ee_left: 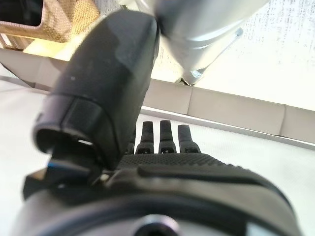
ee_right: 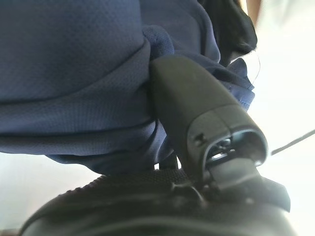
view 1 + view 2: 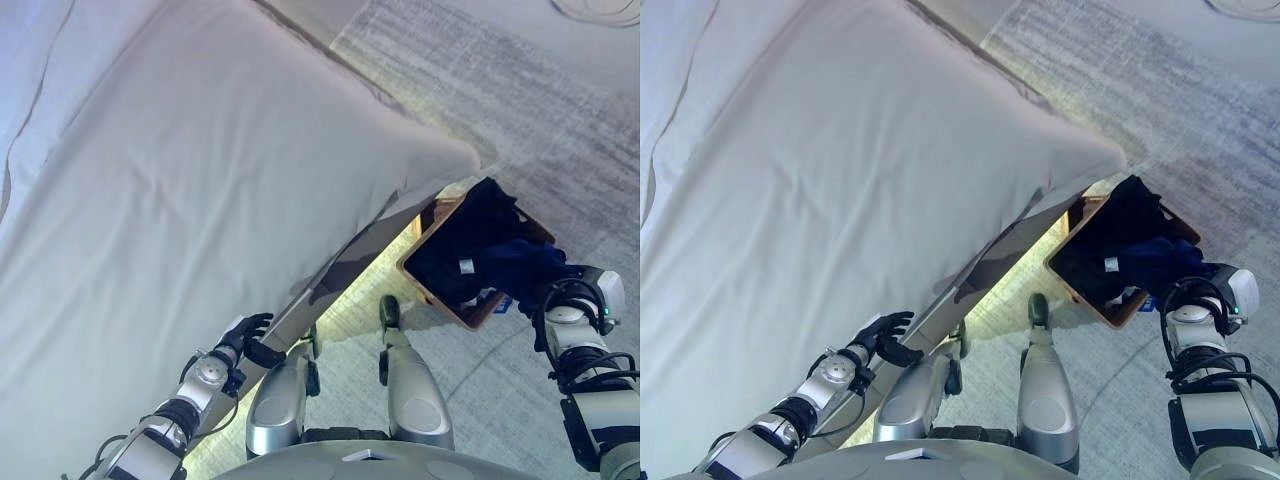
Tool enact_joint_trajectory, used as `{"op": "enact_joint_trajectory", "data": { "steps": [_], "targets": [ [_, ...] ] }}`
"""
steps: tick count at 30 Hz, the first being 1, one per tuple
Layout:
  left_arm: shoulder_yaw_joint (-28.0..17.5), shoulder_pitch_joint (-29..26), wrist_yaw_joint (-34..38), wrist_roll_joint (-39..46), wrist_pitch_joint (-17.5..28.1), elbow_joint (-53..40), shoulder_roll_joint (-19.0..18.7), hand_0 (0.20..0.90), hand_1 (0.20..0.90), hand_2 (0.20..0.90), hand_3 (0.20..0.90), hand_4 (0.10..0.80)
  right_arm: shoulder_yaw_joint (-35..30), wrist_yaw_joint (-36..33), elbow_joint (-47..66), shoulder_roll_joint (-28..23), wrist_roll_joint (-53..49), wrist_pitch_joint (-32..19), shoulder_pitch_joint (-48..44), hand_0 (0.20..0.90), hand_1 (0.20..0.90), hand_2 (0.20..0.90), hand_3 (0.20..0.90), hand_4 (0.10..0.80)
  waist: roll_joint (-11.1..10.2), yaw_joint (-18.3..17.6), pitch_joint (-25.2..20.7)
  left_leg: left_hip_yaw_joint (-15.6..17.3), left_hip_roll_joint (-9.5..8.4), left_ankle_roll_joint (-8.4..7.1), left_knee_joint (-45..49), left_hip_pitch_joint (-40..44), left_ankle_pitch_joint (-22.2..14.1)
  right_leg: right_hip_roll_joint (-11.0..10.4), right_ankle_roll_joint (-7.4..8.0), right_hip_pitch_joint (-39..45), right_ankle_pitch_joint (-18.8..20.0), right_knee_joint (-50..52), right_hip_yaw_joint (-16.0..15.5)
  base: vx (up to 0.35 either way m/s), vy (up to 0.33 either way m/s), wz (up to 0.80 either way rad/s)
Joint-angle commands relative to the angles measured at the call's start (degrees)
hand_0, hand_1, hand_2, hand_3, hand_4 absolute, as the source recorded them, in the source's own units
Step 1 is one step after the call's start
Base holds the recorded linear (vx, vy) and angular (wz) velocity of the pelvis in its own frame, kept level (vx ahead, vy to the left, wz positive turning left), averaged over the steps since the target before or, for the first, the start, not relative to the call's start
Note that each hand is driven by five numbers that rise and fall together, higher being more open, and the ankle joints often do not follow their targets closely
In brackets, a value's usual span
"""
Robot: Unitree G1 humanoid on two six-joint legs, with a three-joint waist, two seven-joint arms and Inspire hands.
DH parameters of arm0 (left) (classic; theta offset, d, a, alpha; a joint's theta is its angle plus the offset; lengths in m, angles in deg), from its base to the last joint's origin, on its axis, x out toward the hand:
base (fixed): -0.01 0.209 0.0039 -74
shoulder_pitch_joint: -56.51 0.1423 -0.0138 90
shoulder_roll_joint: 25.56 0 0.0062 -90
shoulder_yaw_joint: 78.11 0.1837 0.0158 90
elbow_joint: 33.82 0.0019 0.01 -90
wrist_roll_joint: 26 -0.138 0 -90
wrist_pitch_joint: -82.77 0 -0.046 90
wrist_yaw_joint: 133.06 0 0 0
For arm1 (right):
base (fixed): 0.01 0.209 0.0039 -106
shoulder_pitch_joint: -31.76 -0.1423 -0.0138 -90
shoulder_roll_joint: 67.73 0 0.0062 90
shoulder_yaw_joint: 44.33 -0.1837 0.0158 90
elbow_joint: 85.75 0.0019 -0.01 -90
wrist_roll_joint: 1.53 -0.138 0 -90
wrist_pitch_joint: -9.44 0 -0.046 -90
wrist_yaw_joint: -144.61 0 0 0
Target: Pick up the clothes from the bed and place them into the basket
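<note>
A wooden-rimmed basket (image 3: 432,214) stands on the floor by the bed's corner, with dark clothes (image 3: 470,235) in it. My right hand (image 2: 197,128) holds a dark blue garment (image 3: 525,265) over the basket's near edge; in the right wrist view its thumb presses into the blue cloth (image 2: 74,73). My left hand (image 3: 247,340) hangs by the bed's side edge with its fingers straight and empty; the left wrist view shows its fingers (image 1: 165,135) over the white sheet. The bed (image 3: 200,180) has a white cover with no clothes on it.
A grey carpet (image 3: 560,130) lies beyond the basket. The bed's lit underside (image 3: 370,255) runs between the bed and the basket. A pale round thing (image 3: 600,8) sits at the far right edge.
</note>
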Motion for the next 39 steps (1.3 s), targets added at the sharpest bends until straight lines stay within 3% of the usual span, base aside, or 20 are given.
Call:
{"op": "enact_joint_trajectory", "data": {
  "steps": [1,2,3,4,8,13,17,23,26,29,31,34,35,37,39],
  "targets": [
    [1.3,1.5,0.3,2.7,2.5,-3.2,-2.8,0.900,0.900,0.900,0.900,0.800,0.7,-4.5,-1.4,-4.1,-0.4,-3.2,-3.4,0.392,0.392,0.392,0.307,0.207,-1.1,1.3,-1.1,-7.1,-3.27,1.97,11.4,-8.5,-5.3,-0.7,-2.72,-4.1,-8.2,12.7,-3.7,-0.094,-0.094,0.10],
    [2.0,0.9,0.5,3.7,2.9,-4.8,-3.1,0.900,0.900,0.900,0.900,0.800,1.5,-4.8,-2.8,-4.1,-1.0,-2.5,-5.0,0.474,0.474,0.474,0.403,0.303,-0.6,1.5,-0.2,-7.0,-3.59,2.30,13.3,-11.1,-5.3,-0.8,-2.81,-6.7,-8.3,14.5,-3.7,-0.083,-0.073,0.12],
    [2.5,0.7,0.9,4.3,3.1,-5.8,-3.2,0.900,0.900,0.900,0.900,0.800,1.9,-5.2,-3.5,-4.2,-1.5,-1.8,-6.2,0.761,0.761,0.761,0.738,0.638,-0.1,1.6,-0.2,-6.8,-3.81,2.54,14.5,-13.2,-5.4,-0.9,-2.93,-8.7,-8.5,15.9,-3.8,-0.082,-0.070,0.13],
    [2.9,0.6,1.0,4.8,3.4,-6.6,-3.2,0.900,0.900,0.900,0.900,0.800,2.2,-6.1,-4.1,-4.3,-1.9,-1.5,-7.2,0.900,0.900,0.900,0.900,0.800,0.3,1.8,-0.2,-6.7,-3.94,2.69,15.6,-15.1,-5.4,-0.9,-3.07,-10.7,-8.9,17.4,-4.0,-0.030,-0.026,0.06],
    [3.7,1.1,2.6,6.3,3.6,-10.1,-3.5,0.900,0.900,0.900,0.900,0.800,0.8,-10.9,-3.7,-4.2,-5.9,-5.7,-9.8,0.900,0.900,0.900,0.900,0.800,1.4,2.7,-0.2,-6.2,-5.05,3.77,20.8,-22.1,-7.0,-1.0,-3.52,-17.9,-11.1,24.0,-3.9,-0.054,-0.026,0.05],
    [3.2,2.1,4.3,6.9,2.9,-11.7,-3.8,0.900,0.900,0.900,0.900,0.800,-0.5,-17.9,3.0,-3.4,-4.4,-8.1,-11.0,0.900,0.900,0.900,0.900,0.800,1.2,3.0,-0.2,-4.8,-5.51,4.47,27.9,-28.8,-9.8,-0.8,-3.97,-23.7,-13.0,30.2,-4.2,-0.061,-0.015,0.02],
    [2.5,1.6,4.1,7.2,2.7,-9.6,-3.5,0.900,0.900,0.900,0.900,0.800,-1.2,-13.1,0.0,-3.0,-6.8,-4.9,-12.8,0.900,0.900,0.900,0.900,0.800,1.1,3.6,-0.2,-4.7,-5.29,4.53,31.2,-31.2,-11.0,-0.6,-4.17,-25.5,-13.5,32.5,-4.1,-0.036,0.004,-0.10],
    [1.9,1.8,4.4,7.4,3.4,-7.2,-3.5,0.900,0.900,0.900,0.900,0.800,-1.2,-14.2,-1.1,-3.0,-8.4,-7.4,-13.4,0.900,0.900,0.900,0.900,0.800,0.6,4.2,-0.2,-5.5,-5.63,4.41,29.5,-30.7,-9.8,0.3,-4.00,-24.5,-12.1,30.3,-3.8,-0.013,0.027,-0.01],
    [1.2,2.6,5.1,8.0,3.3,-6.9,-3.2,0.900,0.900,0.900,0.900,0.800,-2.6,-18.9,4.2,-2.7,-9.2,-11.5,-11.8,0.900,0.900,0.900,0.900,0.800,0.1,3.8,-0.2,-5.8,-5.54,4.09,26.4,-28.9,-8.6,1.0,-3.78,-22.8,-11.0,27.1,-3.3,-0.009,0.109,-0.11],
    [-0.4,4.0,6.4,8.7,3.4,-6.2,-2.2,0.900,0.900,0.900,0.900,0.800,-5.2,-24.1,16.3,-1.1,-3.9,-17.6,-7.5,0.900,0.900,0.900,0.900,0.800,-1.2,2.9,-0.2,-6.1,-5.25,3.77,23.4,-25.9,-7.9,1.1,-3.37,-19.8,-9.7,23.2,-2.9,0.000,0.139,0.17],
    [-1.9,4.6,6.6,8.6,3.4,-5.1,-1.6,0.900,0.900,0.900,0.900,0.800,-5.9,-26.7,28.5,0.5,2.6,-17.3,-4.3,0.900,0.900,0.900,0.900,0.800,-2.3,2.2,-0.2,-6.1,-5.28,3.54,21.7,-23.6,-7.5,1.2,-2.93,-17.7,-9.0,20.7,-2.6,0.009,0.162,-0.62],
    [-4.9,4.4,6.6,8.7,3.1,-2.3,0.1,0.900,0.900,0.900,0.900,0.800,-4.2,-20.4,43.9,4.2,8.4,-24.3,0.4,0.900,0.900,0.900,0.900,0.800,-4.3,0.9,-0.2,-5.2,-5.18,3.14,18.2,-18.3,-7.0,0.9,-1.94,-12.8,-7.3,15.6,-2.1,0.003,0.227,0.02],
    [-5.8,3.7,6.4,8.4,2.3,-1.7,0.5,0.900,0.900,0.900,0.900,0.800,-3.2,-17.2,46.5,5.5,5.7,-25.3,1.3,0.900,0.900,0.900,0.900,0.800,-5.0,0.5,-0.2,-4.9,-5.21,3.04,17.0,-16.5,-6.6,0.7,-1.59,-11.0,-6.4,13.6,-2.1,0.028,0.205,-0.21],
    [-6.7,3.6,6.1,8.0,1.3,-0.7,1.1,0.900,0.900,0.900,0.900,0.800,-2.0,-1.4,43.9,8.2,-8.1,-28.2,3.4,0.900,0.900,0.900,0.900,0.800,-6.2,0.3,-1.9,-4.4,-5.09,2.81,14.7,-12.5,-6.9,0.1,-1.08,-7.0,-5.3,9.8,-2.2,0.080,0.199,-0.33],
    [-7.0,3.6,5.6,7.9,0.4,-0.2,1.2,0.900,0.900,0.900,0.900,0.800,-0.5,9.7,39.8,9.4,-13.5,-28.2,6.4,0.900,0.900,0.900,0.900,0.800,-7.2,0.5,-4.4,-4.2,-4.99,2.50,12.2,-9.5,-6.5,-0.6,-0.53,-3.8,-4.0,6.2,-3.0,0.110,0.162,-0.17]
  ]
}}
